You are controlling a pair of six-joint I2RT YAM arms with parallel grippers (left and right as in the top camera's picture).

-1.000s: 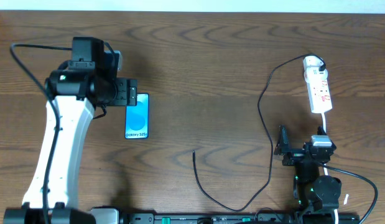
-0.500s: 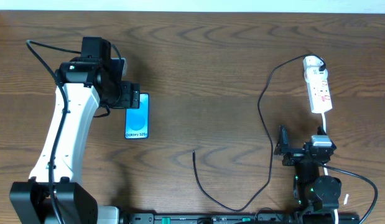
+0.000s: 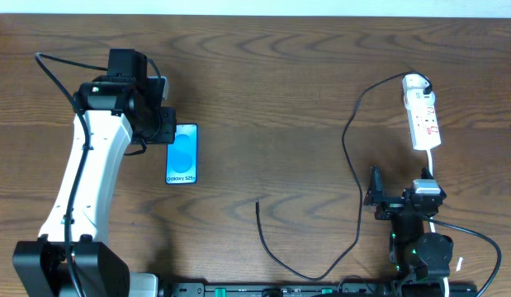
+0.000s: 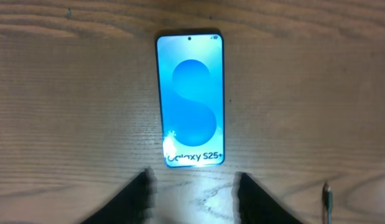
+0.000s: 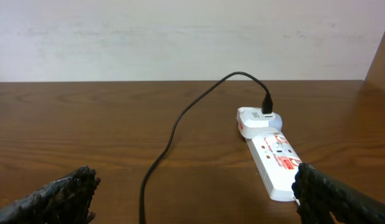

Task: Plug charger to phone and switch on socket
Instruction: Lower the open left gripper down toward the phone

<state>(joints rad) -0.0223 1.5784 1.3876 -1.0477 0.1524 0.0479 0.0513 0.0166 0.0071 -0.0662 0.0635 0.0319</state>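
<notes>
Left fingers [image 4: 133,199] half-parted, empty, right fingers [image 5: 55,199] wide, empty, phone [image 4: 190,99] flat, blue screen lit

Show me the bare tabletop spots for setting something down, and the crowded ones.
Free: the wide middle between the phone and the charger loop, plus the far strip along the back edge. Crowded: around the socket, charger and right gripper; and where the left gripper hovers at the phone.

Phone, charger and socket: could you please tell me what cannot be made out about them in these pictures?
Phone port: hidden in the overhead and left wrist views, since both look down onto the screen.
Charger tip: small and its cable cut off by the bottom edge in the left wrist view; too small overhead.
Socket switch position: too small overhead; too blurred in the right wrist view.
</notes>
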